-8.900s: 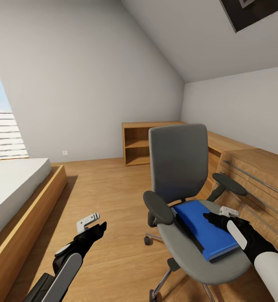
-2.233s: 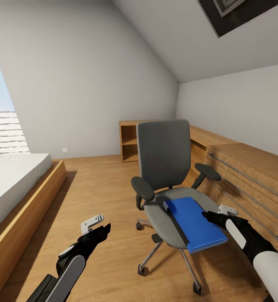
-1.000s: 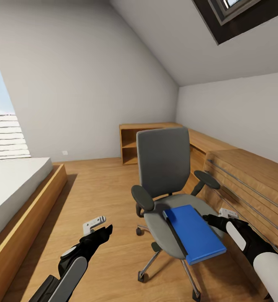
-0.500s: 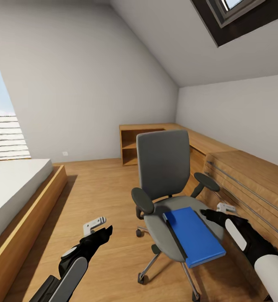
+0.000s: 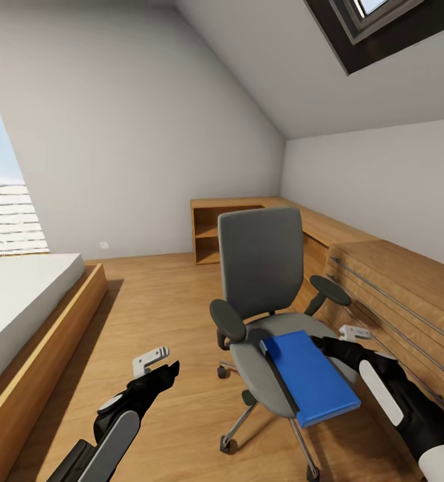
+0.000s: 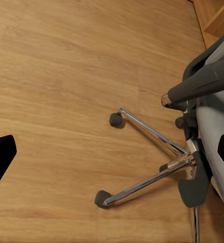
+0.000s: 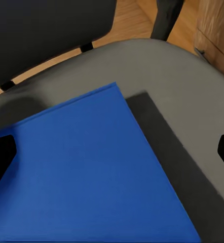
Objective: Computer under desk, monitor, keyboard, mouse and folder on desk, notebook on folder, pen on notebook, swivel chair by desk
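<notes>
The folder (image 5: 310, 375) lies on the swivel chair (image 5: 268, 294) seat, its near corner overhanging; the right hand (image 5: 332, 343) hovers spread above its edge; the left hand (image 5: 161, 365), open, hangs over floor (image 5: 155, 301)

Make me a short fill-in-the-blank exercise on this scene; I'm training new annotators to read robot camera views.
1. The blue folder lies on the seat of the swivel ____.
2. In the head view, the right hand hovers at the folder's edge, its fingers spread ____.
3. Under the left hand the floor is made of ____.
4. The chair's armrests are coloured ____.

Missing words: chair; open; wood; black
</notes>
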Robot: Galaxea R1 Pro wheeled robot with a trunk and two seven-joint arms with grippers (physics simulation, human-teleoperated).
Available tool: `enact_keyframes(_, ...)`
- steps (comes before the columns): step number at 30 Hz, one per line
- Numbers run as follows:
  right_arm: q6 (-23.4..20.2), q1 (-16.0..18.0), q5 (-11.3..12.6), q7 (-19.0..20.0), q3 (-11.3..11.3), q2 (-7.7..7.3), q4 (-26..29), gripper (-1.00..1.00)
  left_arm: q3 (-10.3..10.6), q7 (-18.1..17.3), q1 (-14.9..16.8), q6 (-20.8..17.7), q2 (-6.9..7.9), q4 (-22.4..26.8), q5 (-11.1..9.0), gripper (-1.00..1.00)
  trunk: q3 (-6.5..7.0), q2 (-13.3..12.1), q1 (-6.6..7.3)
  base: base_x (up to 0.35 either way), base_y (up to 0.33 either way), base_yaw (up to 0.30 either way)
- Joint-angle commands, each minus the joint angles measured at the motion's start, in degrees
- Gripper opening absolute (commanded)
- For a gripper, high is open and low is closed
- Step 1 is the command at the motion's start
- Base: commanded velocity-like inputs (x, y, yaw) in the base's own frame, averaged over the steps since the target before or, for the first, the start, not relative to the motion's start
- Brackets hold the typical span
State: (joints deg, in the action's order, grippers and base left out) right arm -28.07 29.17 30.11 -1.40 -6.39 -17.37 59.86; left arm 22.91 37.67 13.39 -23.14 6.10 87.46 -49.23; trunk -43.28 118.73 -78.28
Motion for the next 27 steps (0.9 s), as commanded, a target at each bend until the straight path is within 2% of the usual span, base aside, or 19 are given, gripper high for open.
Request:
enact_keyframes(1, -0.3, -0.1, 0.3, -0.1, -0.1, -0.05, 0.3, 1.0, 0.1, 0.5, 0.1, -0.1, 0.05, 0.1, -0.4, 1.0, -0.06, 0.0, 0.01, 0.0, 0.0, 0.0)
enact_keyframes(12, -0.2, -0.4, 0.5, 0.3, -0.3, 0.13, 1.5, 1.0, 0.1, 0.5, 0.1, -0.1, 0.13, 0.0, -0.5, 1.0, -0.06, 0.0, 0.01, 0.0, 0.0, 0.0)
enact_keyframes(27, -0.3, -0.4, 0.4, 0.3, -0.3, 0.14, 1.7, 1.0, 0.0, 0.6, 0.1, 0.0, 0.15, 0.0, -0.3, 1.0, -0.06, 0.0, 0.01, 0.163, 0.0, 0.0)
